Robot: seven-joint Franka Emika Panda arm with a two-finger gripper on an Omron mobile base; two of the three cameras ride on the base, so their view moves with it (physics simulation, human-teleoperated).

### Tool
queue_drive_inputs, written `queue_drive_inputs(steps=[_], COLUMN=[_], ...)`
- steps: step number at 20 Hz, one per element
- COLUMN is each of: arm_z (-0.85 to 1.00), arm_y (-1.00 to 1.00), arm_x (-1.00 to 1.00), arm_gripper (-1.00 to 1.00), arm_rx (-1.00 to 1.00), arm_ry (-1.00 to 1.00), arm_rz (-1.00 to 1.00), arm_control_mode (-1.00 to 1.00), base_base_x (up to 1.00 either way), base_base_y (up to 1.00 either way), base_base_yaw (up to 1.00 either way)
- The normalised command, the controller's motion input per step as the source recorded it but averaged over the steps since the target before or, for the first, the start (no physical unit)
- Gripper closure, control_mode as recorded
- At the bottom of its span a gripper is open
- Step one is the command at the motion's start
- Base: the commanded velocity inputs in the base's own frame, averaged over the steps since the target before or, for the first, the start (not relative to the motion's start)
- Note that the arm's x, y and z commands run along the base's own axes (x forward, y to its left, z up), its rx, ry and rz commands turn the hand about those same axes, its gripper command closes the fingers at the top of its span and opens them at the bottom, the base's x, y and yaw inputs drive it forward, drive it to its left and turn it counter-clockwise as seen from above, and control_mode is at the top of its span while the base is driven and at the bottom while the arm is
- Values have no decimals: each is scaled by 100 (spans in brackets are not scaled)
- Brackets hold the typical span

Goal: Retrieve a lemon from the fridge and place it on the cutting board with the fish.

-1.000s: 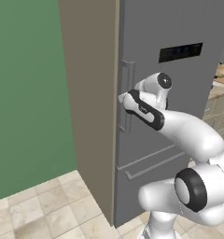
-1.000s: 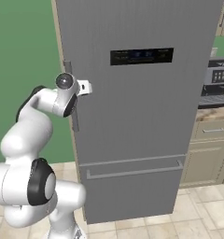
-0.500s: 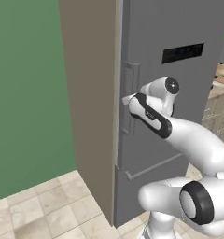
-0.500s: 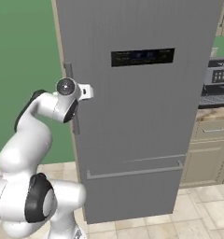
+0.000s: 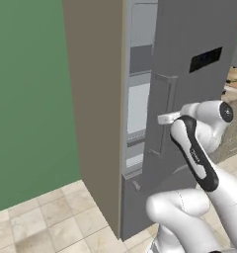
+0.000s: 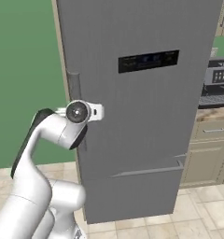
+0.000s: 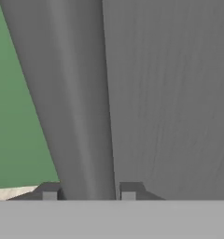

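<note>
Tool (image 7: 89, 193): pinching fridge door handle (image 7: 69, 93).
Fridge (image 5: 199, 29): door ajar.
Risk: handle slipping free if pull arc mismatches hinge.

beige tiled floor (image 5: 36, 222), fridge (image 6: 146, 116) stood directly on it, cabinet (image 6: 205, 149) beside the fridge, coffee machine (image 6: 216, 86) on its counter

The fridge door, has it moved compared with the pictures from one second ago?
Yes. The door has swung out from the fridge body, so shelves show in the gap. The gripper is shut on the handle.
</note>
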Motion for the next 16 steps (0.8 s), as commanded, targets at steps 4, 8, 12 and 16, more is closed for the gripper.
queue_drive_inputs(steps=[4,8,12,16], arm_z=[41,61,64,49], arm_y=[-100,-100,-100,-100], arm_x=[-100,-100,-92,-58], arm_gripper=[100,100,100,100], arm_rx=[12,10,10,9], arm_ry=[0,11,25,48], arm_rz=[21,19,16,15], arm_control_mode=[-100,-100,-100,-100], base_base_x=[0,0,0,0], base_base_y=[0,0,0,0], base_base_yaw=[0,0,0,0])
